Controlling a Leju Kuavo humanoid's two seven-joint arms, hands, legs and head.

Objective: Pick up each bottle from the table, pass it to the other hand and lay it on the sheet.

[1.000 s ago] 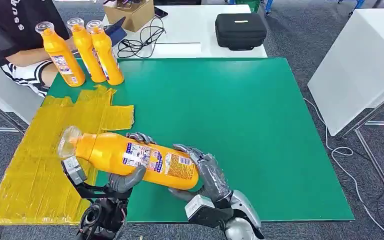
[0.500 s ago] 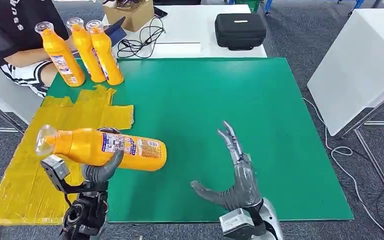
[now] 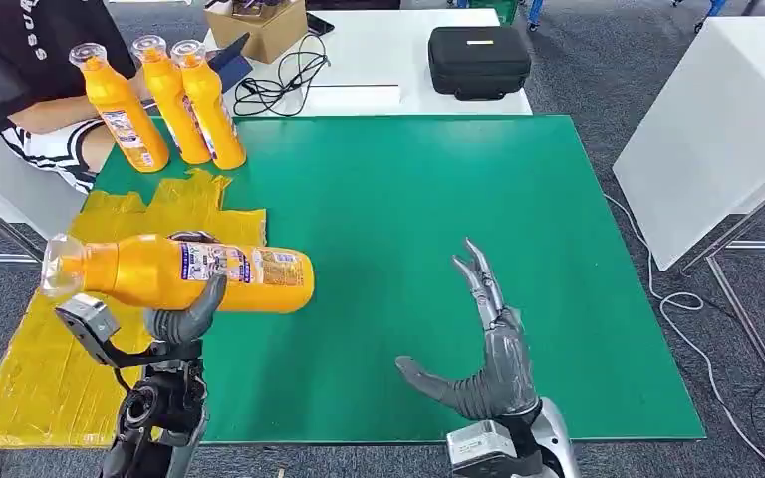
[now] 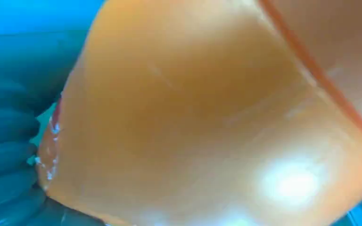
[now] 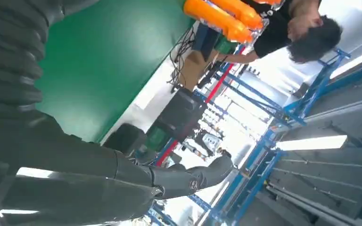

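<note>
My left hand [image 3: 181, 317] grips an orange bottle [image 3: 184, 272] held sideways above the near left of the green table [image 3: 418, 219], its clear cap pointing left over the yellow sheet [image 3: 80, 329]. Up close in the left wrist view, the bottle's orange body [image 4: 207, 117] lies against my dark fingers [image 4: 9, 155]. My right hand [image 3: 488, 349] is open with fingers spread, raised over the table's near edge, apart from the bottle. The right wrist view shows its thumb [image 5: 188, 176] sticking out with nothing in the hand. Three more orange bottles [image 3: 164, 100] stand upright at the table's far left corner.
A person in a black shirt [image 3: 20, 60] sits at the far left behind the standing bottles. Beyond the green table, a white table carries a black case [image 3: 478, 60], a cardboard box [image 3: 259, 25] and cables [image 3: 284, 75]. A white cabinet [image 3: 717, 119] stands to the right.
My right hand let go of the bottle and opened, drawing back to the right. My left hand carried the bottle leftward, so its cap is over the yellow sheet.
</note>
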